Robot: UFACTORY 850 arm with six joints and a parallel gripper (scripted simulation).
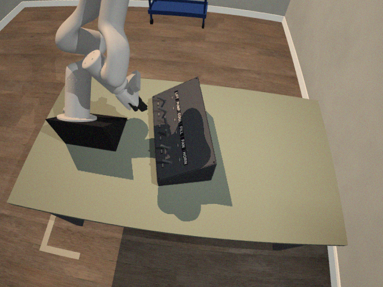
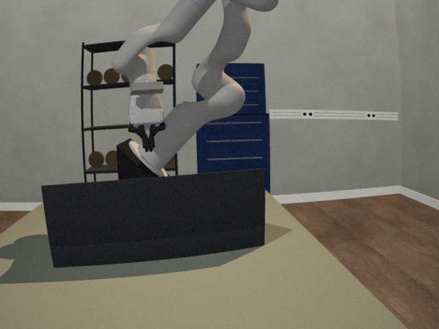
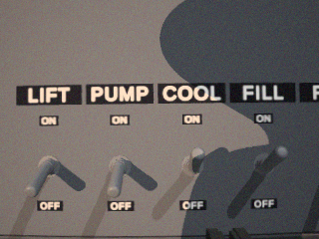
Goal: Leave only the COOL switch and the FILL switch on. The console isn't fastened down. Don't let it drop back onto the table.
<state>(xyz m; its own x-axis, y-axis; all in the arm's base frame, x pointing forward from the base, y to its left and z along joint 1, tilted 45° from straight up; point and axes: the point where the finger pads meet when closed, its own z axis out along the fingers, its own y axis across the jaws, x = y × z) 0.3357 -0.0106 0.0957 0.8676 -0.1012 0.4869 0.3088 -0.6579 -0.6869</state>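
Observation:
The dark sloped console stands on the table with labels LIFT, PUMP, COOL, FILL, FAN and HORN. In the wrist view the LIFT lever and the PUMP lever tilt down toward OFF. The COOL lever and the FILL lever point up toward ON. The FAN and HORN levers lie off the wrist view's right edge. My gripper hovers off the console's front near the LIFT end, apart from the levers. Its fingers stand close together with nothing between them. Their tips show at the wrist view's bottom edge.
My arm's black base block sits on the table left of the console. The exterior view shows only the console's plain back. A shelf rack and a blue cabinet stand beyond the table. A blue cart is on the floor.

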